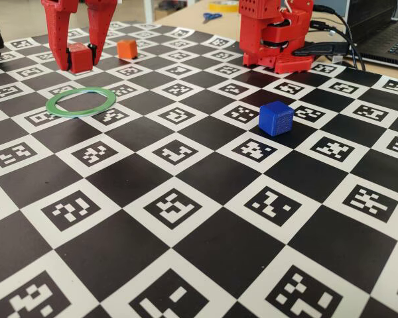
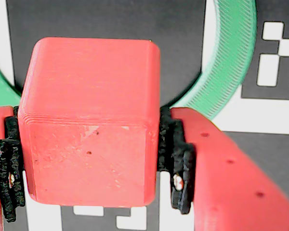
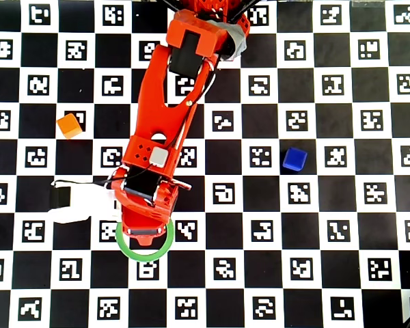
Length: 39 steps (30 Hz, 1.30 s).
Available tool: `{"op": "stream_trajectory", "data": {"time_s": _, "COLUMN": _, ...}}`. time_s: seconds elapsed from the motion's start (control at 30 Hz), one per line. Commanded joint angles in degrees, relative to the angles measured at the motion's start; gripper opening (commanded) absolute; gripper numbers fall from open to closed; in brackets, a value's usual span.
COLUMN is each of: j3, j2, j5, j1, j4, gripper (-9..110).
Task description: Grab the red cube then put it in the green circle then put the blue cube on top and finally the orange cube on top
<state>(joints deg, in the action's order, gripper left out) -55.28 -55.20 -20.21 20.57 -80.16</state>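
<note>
My gripper (image 1: 77, 61) is shut on the red cube (image 1: 81, 56), which shows in the fixed view at the far left, behind the green circle (image 1: 81, 101). In the wrist view the red cube (image 2: 89, 120) fills the space between the black pads (image 2: 177, 159), and arcs of the green circle (image 2: 231, 57) lie on the board below it. In the overhead view the arm hides the cube and covers the far part of the green circle (image 3: 145, 257). The orange cube (image 1: 127, 48) sits just right of the gripper and also shows in the overhead view (image 3: 69, 126). The blue cube (image 1: 276, 118) stands alone to the right, as the overhead view (image 3: 294, 158) shows too.
The board is a black-and-white marker checkerboard (image 1: 186, 199). The arm's red base (image 1: 275, 40) stands at the back. A laptop (image 1: 388, 33) and cables lie at the back right, scissors (image 1: 211, 16) behind the board. A black piece (image 3: 78, 203) stands left of the gripper.
</note>
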Motion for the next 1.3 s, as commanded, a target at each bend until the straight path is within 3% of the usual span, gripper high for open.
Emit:
{"op": "stream_trajectory", "data": {"time_s": 0.0, "j3": 6.77, "j2": -1.05, "j5": 1.32, "j1": 0.35, "j4": 0.26, "gripper": 1}}
{"op": "stream_trajectory", "data": {"time_s": 1.27, "j3": 0.88, "j2": 3.08, "j5": 5.1, "j1": -2.46, "j4": 6.42, "gripper": 1}}
